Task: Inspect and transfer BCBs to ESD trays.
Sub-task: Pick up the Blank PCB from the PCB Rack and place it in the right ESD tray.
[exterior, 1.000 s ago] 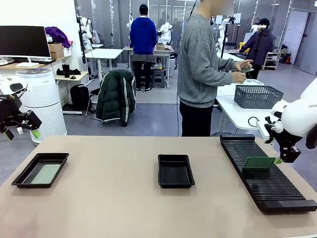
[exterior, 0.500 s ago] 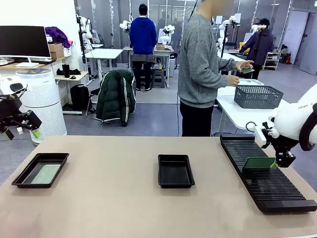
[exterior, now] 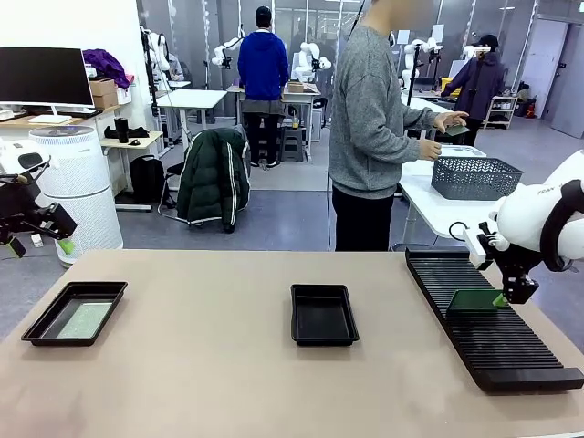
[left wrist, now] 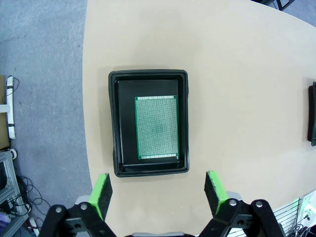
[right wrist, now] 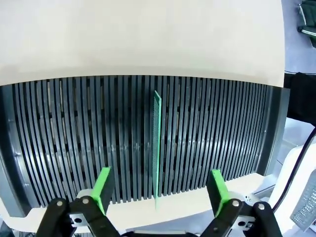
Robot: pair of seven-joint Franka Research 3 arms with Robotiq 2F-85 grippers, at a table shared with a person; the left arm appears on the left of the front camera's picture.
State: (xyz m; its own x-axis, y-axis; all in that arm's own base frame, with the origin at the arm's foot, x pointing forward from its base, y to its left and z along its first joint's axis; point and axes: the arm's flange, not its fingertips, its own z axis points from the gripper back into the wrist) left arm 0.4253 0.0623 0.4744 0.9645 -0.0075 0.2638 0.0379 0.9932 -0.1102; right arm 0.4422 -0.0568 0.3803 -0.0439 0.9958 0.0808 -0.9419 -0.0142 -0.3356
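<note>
The table's (exterior: 182, 365) rack (exterior: 497, 342) holds one BCB (right wrist: 157, 148) on edge.

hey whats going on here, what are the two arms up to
The right gripper hangs open over the black slotted rack, its pads on either side of a green board that stands on edge in a slot, not gripped. The left gripper hovers open above the left tray, with a second board lying flat in it. The middle tray has no board. The person across the table faces a side table.
</note>
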